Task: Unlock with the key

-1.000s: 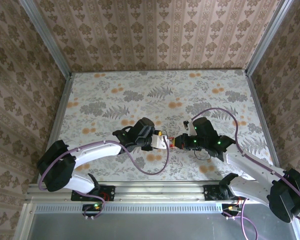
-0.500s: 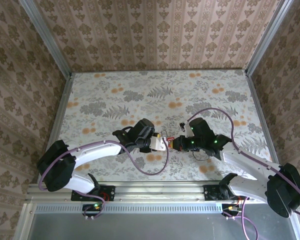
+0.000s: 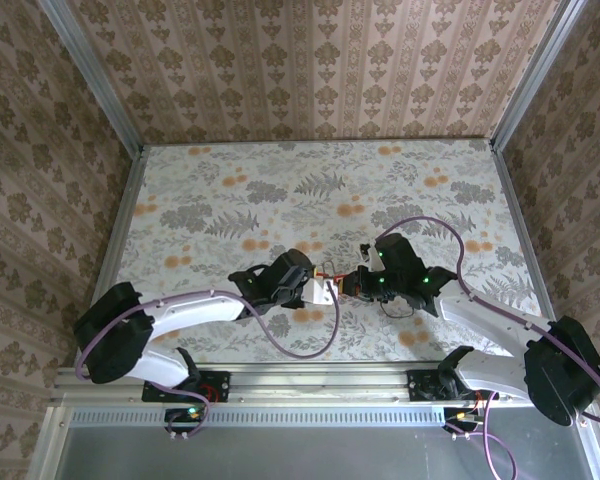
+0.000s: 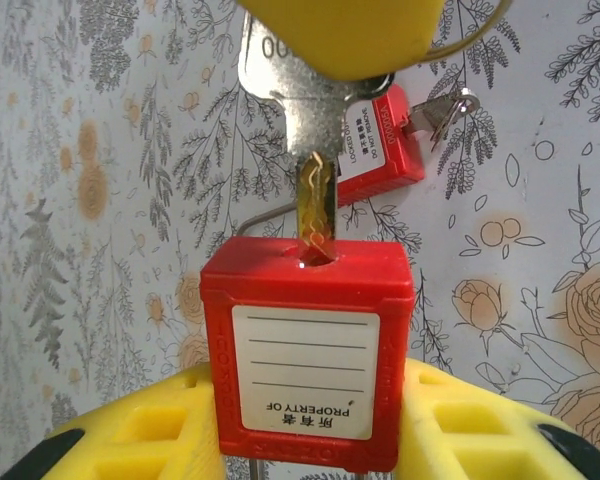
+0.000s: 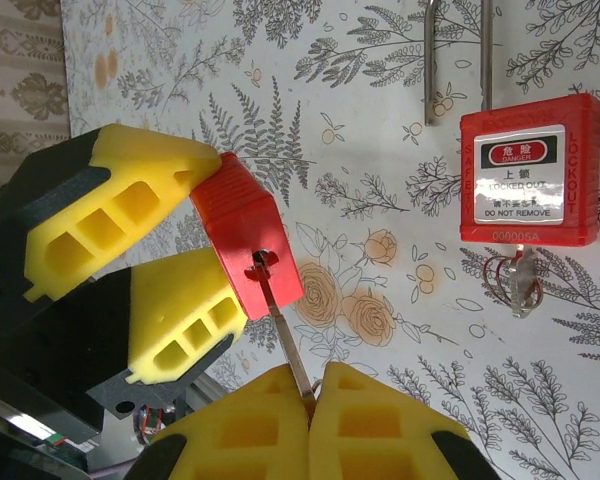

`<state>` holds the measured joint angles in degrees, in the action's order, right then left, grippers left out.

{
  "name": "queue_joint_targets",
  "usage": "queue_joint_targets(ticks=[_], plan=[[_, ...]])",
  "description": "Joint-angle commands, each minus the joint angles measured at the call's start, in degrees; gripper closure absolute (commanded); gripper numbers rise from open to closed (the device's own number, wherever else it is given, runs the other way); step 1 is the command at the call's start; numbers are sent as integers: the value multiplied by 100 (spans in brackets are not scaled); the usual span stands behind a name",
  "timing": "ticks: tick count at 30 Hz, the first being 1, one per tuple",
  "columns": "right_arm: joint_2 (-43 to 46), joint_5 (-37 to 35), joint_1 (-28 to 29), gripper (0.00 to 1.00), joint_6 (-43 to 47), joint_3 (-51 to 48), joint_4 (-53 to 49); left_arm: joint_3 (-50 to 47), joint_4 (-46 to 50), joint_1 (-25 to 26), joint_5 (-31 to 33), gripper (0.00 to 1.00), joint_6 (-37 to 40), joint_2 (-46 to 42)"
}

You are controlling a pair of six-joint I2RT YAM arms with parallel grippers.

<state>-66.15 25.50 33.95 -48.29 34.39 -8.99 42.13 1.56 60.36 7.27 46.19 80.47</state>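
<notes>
My left gripper [image 4: 310,425] is shut on a red padlock [image 4: 308,350], its white label facing the camera, its keyhole end pointing away. A silver key [image 4: 315,205] has its tip in the keyhole. My right gripper [image 5: 315,400] is shut on that key [image 5: 285,335], pinching its head between the yellow pads. From the right wrist the held padlock [image 5: 245,245] sits between the left gripper's yellow fingers [image 5: 130,215]. From above, the left gripper [image 3: 315,290] and right gripper [image 3: 355,283] meet nose to nose near the table's front middle.
A second red padlock [image 5: 525,170] with a danger label lies flat on the flowered table [image 5: 360,120], its steel shackle [image 5: 458,60] pointing away and a small bunch of keys [image 5: 520,280] on it. Patterned walls [image 3: 310,60] surround the table.
The grippers have shifted slightly closer together, with the key at the padlock's keyhole. Both grips stay as they were.
</notes>
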Motion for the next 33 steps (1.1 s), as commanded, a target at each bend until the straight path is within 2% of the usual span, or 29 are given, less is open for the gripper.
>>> queue_joint_targets(ticks=[1,4,10,17,23,28,33], plan=[[-25,553,97,100,-33,61,407,94,-1230,198,-303,100,-120,-310],[-38,524,94,100,212,51,351,123,-1084,175,-479,100,-217,-423],[42,406,111,100,1175,137,-25,463,-195,59,-1491,100,-522,-480],[103,447,120,100,1780,191,-292,603,-90,-54,-1891,100,-832,-549],[-75,685,120,100,1165,118,103,587,-368,-33,-1722,100,-978,-591],[-240,962,151,100,260,-31,820,404,-1088,316,-987,100,-826,-538],[-213,900,173,100,307,94,554,292,-1475,492,-676,100,-647,-521]])
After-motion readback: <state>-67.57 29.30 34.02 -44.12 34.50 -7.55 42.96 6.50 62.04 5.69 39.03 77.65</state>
